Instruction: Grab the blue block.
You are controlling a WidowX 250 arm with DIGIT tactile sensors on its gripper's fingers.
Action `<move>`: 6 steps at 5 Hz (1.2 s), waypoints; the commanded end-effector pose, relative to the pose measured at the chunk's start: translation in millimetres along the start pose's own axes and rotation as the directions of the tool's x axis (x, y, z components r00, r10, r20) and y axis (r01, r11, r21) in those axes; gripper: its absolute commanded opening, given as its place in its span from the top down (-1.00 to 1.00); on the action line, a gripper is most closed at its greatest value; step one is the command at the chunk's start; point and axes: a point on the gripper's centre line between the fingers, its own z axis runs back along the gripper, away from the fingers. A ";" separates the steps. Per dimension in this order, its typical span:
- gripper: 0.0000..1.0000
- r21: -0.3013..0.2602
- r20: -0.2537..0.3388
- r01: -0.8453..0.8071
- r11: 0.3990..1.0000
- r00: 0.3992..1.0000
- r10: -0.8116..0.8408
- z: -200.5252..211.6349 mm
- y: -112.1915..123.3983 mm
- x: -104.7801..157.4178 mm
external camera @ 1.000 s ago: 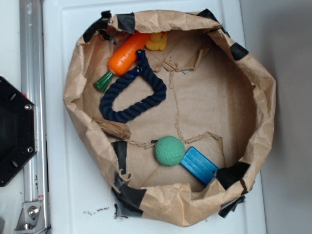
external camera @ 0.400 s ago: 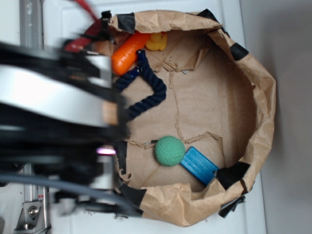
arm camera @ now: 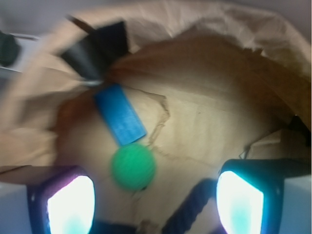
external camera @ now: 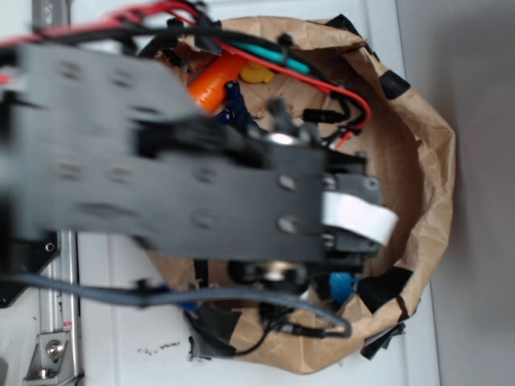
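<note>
Two fingers are hanging wide apart as the hand [arm camera: 155, 197] is nearing the blue block [arm camera: 119, 113], lying ahead and left, touching the green ball [arm camera: 133, 166]. Approach step, I'd say; next: shifting left, descending, closing.

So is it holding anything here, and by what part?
Nothing. The fingers stand wide apart with nothing held between them; the blue block lies untouched beside the green ball.
</note>
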 end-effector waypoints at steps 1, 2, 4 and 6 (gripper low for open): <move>-1.00 0.031 0.037 0.066 0.997 0.997 -0.067 -21.0 16.6 15.4; -1.00 -0.040 0.081 0.160 0.986 0.984 -0.156 -28.7 -14.7 21.4; -1.00 -0.081 0.079 0.329 0.941 0.943 -0.323 -72.0 -68.7 14.3; 1.00 -0.052 -0.011 0.336 0.941 0.942 -0.337 -121.4 -56.7 9.7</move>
